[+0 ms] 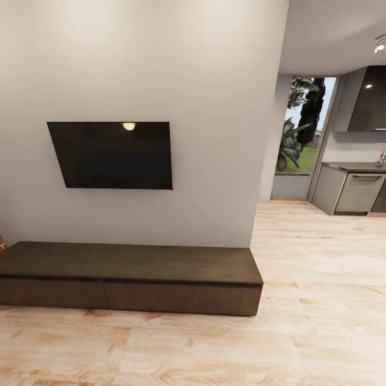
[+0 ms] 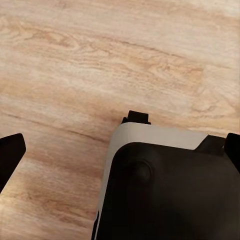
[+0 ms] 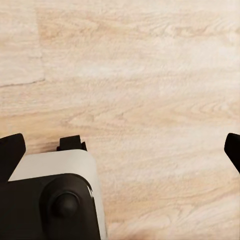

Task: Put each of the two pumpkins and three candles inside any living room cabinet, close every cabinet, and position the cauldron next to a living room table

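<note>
The cabinet [image 1: 128,264] is a long, low, dark brown console standing against the white wall in the head view. Its top is bare and its two plain drawer fronts [image 1: 177,297] sit flush and closed. The pumpkins, candles, cauldron and table are out of view. In the left wrist view my left gripper [image 2: 120,150] is open over the plank floor, its black fingertips [image 2: 10,155] wide apart at the picture's edges. My right gripper [image 3: 122,150] is open in the same way, with nothing between its fingertips [image 3: 11,150]. Each wrist view also shows part of my white and black base.
A black TV [image 1: 112,155] hangs on the wall above the console. A reddish sliver [image 1: 1,241] shows at the far left edge. To the right, light wood floor [image 1: 316,279] runs to grey kitchen cabinets [image 1: 356,193] and a glazed opening with plants [image 1: 300,139].
</note>
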Robot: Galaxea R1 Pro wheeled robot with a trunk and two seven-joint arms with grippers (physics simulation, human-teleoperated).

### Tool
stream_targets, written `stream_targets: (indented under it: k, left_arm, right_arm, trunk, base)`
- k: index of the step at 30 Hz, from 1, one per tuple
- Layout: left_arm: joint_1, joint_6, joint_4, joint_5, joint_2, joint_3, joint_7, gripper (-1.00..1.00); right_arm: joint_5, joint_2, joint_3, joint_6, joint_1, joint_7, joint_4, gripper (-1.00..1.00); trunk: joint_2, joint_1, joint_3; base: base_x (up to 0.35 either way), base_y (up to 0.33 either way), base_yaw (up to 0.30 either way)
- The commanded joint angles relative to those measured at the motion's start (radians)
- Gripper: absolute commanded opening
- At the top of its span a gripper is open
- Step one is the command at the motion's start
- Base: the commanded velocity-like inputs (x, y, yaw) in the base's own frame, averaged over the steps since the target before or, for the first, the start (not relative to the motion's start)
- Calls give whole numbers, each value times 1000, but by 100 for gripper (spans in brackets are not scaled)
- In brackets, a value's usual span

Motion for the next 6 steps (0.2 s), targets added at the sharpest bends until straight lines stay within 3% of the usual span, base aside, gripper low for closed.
stream_targets:
  k: [1,6]
  left_arm:
    - [0,-2,-2,8,1,-9,5,100]
    - [0,-2,-2,8,1,-9,5,100]
  right_arm:
    - [-9,1,8,-4,-1,0,2,100]
    - [-9,1,8,-4,-1,0,2,100]
  trunk:
    - [-1,0,-1]
    - [-1,0,-1]
  base:
    - [0,0,0]
    - [0,0,0]
